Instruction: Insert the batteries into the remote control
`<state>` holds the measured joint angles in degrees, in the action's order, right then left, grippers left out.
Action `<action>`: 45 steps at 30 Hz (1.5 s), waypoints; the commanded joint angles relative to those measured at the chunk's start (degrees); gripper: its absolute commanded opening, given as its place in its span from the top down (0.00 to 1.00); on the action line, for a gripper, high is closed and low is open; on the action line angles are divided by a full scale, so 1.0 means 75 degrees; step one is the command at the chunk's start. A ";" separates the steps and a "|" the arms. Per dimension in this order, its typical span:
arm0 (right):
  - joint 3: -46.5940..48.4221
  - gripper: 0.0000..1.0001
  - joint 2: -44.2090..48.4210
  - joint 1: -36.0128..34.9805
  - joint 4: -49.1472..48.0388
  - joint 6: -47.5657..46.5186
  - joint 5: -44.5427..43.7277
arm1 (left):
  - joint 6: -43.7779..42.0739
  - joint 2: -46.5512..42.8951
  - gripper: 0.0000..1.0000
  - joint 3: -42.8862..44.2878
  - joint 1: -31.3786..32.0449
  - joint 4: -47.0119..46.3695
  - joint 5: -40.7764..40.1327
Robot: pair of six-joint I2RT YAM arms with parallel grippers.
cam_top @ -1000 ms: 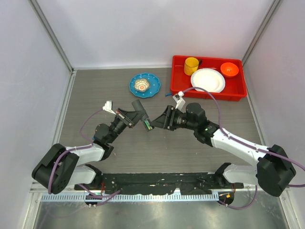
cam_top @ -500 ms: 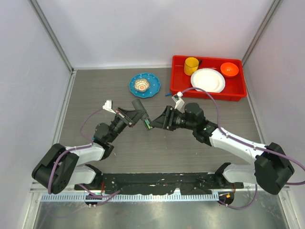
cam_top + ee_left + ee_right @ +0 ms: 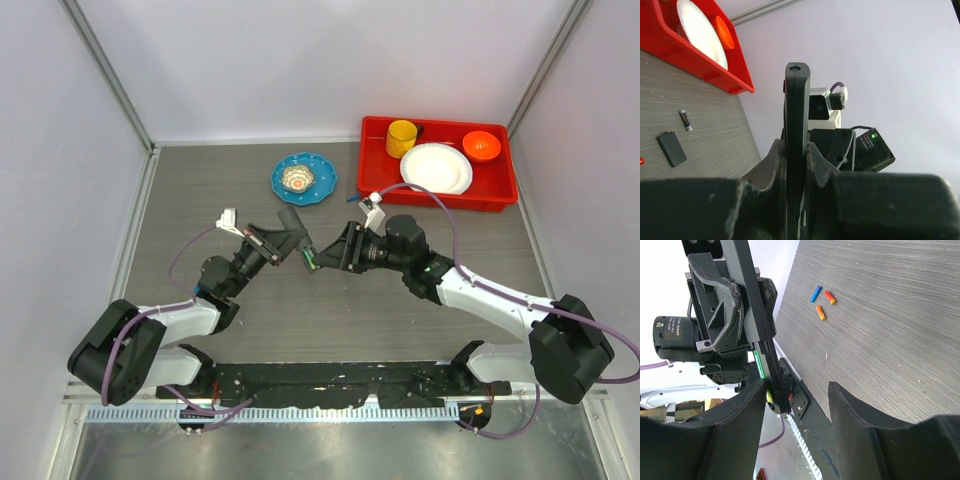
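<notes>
The left end effector [image 3: 288, 244] is clamped on the remote control [image 3: 797, 112], holding it on edge above the middle of the worktop [image 3: 200, 190]; the right end effector [image 3: 796, 386] faces it with jaws apart, the remote's end just inside them beside one finger, contact unclear; further right, batteries [image 3: 821, 313] lie loose on the worktop beside a flat black cover, near the red tray [image 3: 365, 160].
</notes>
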<state>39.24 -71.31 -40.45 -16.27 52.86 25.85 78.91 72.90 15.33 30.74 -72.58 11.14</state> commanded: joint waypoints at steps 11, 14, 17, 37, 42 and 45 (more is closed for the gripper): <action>0.0076 0.43 -0.0172 -0.0080 0.0002 0.0030 0.0081 | 0.0037 -0.0123 1.00 0.0393 0.0085 -0.2136 0.0015; 0.0251 0.40 0.0015 -0.0010 0.0130 0.0088 0.0058 | -0.0010 -0.0064 1.00 0.0288 0.0096 -0.2136 0.0039; 0.0415 0.37 0.0272 0.0283 0.0177 0.0229 0.0268 | -0.0104 0.0041 1.00 0.0089 0.0096 -0.2136 -0.0043; 0.0885 0.33 0.0520 0.1069 0.4057 -0.3145 -0.4875 | -0.0805 -0.2405 1.00 0.0135 -0.0794 0.3227 0.0543; 0.1248 0.36 -0.0440 0.1069 0.4361 -0.3392 -0.5472 | -0.1217 -0.4058 1.00 0.0112 -0.1250 0.5116 0.0741; 0.1260 0.39 -0.0710 0.1069 0.4058 -0.3544 -0.5672 | -0.1077 -0.4365 1.00 -0.0005 -0.1310 0.5213 0.1162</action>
<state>46.35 -75.53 -32.45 16.80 29.58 -10.59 72.62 42.70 14.37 22.04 -41.71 15.09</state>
